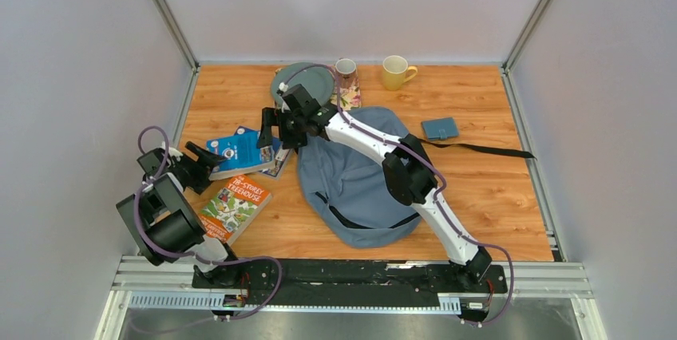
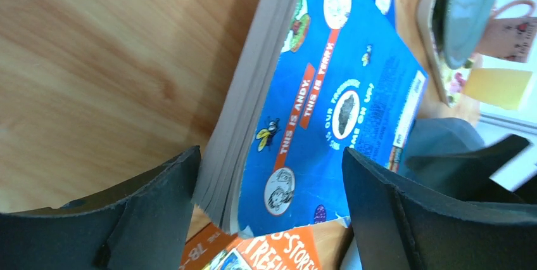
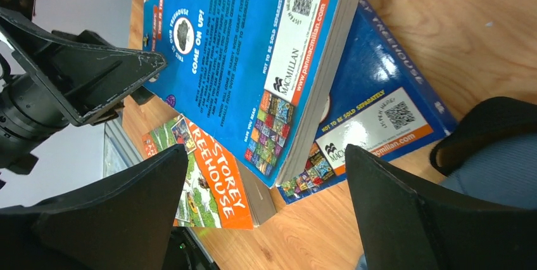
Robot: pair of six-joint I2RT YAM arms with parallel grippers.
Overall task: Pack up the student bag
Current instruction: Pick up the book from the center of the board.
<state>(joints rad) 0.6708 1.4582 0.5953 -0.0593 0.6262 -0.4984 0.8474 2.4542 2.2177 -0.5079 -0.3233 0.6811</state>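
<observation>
While the large grey-blue fabric student bag [image 1: 351,188] lay slumped at the middle of the wooden tabletop [image 1: 495,196], reaching toward its near edge, the right gripper [image 1: 270,128] hung spread wide just left of it, over stacked blue paperback books [image 1: 239,148]. Nearer the left edge, the left gripper [image 1: 214,156], also spread, straddled the top book's opposite corner.

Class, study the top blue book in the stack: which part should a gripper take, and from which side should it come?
Probably the corner nearest the left arm, approached from that side. The top blue book lies flat on a lower book, so only its edges offer a pinch across the thickness. That corner seems to jut past the lower one, and it already sits between the open left fingers.
</observation>
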